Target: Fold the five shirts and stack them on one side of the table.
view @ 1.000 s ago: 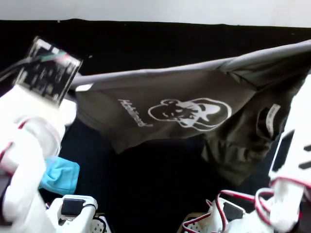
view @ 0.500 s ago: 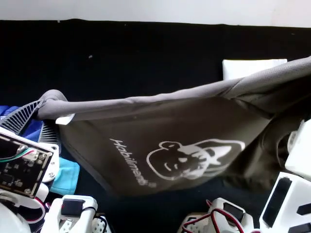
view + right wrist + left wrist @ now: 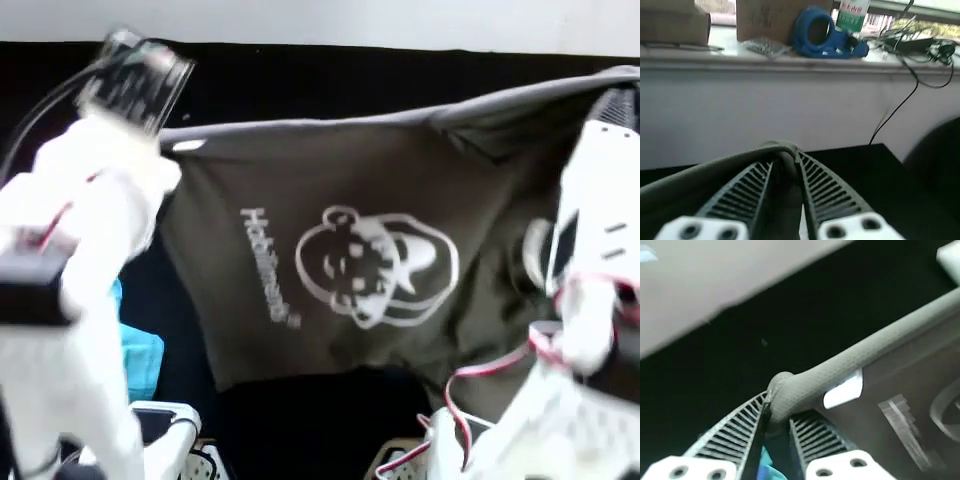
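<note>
A dark olive-grey shirt (image 3: 350, 250) with a white cartoon print hangs spread in the air between the two arms, print facing the high view. My left gripper (image 3: 168, 138) is shut on the shirt's upper left corner. In the left wrist view the gripper (image 3: 777, 390) pinches the rolled hem of the shirt (image 3: 900, 390), with a white label just beside it. My right gripper (image 3: 618, 92) is shut on the upper right edge. In the right wrist view this gripper (image 3: 785, 150) clamps a bunched fold of the shirt (image 3: 690, 185).
A teal cloth (image 3: 135, 350) lies on the black table (image 3: 300, 80) at the left, below the left arm. A white folded item (image 3: 950, 255) lies far off on the table. Arm bases and red-white cables (image 3: 490, 370) crowd the front edge.
Both arms came down a little, lowering the shirt over the table. Its left corner went to the right, and the hanging cloth now covers the white item at the right.
</note>
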{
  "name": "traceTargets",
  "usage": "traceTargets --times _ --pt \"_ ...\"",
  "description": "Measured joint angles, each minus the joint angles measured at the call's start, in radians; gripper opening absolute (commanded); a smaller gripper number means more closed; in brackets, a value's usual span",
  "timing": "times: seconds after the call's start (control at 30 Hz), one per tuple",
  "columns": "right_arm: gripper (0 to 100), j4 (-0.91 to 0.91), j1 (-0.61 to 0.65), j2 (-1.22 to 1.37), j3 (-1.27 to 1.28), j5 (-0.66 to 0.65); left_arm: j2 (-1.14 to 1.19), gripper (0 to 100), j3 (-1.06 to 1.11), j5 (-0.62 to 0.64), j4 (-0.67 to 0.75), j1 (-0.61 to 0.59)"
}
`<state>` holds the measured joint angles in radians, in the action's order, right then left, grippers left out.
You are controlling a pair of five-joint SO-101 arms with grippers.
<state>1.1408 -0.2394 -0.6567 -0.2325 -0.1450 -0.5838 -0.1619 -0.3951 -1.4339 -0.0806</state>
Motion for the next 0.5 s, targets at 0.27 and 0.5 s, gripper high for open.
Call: traceTargets --times 0.27,0.5 --pt "0.6 0.051 0.002 -0.002 -0.11 0.0 0.026 1 -0.18 -0.002 -0.126 0.0" --pt "0.6 0.175 0.002 -0.005 -0.361 0.0 -0.049 1 -0.353 -0.002 -0.267 0.0"
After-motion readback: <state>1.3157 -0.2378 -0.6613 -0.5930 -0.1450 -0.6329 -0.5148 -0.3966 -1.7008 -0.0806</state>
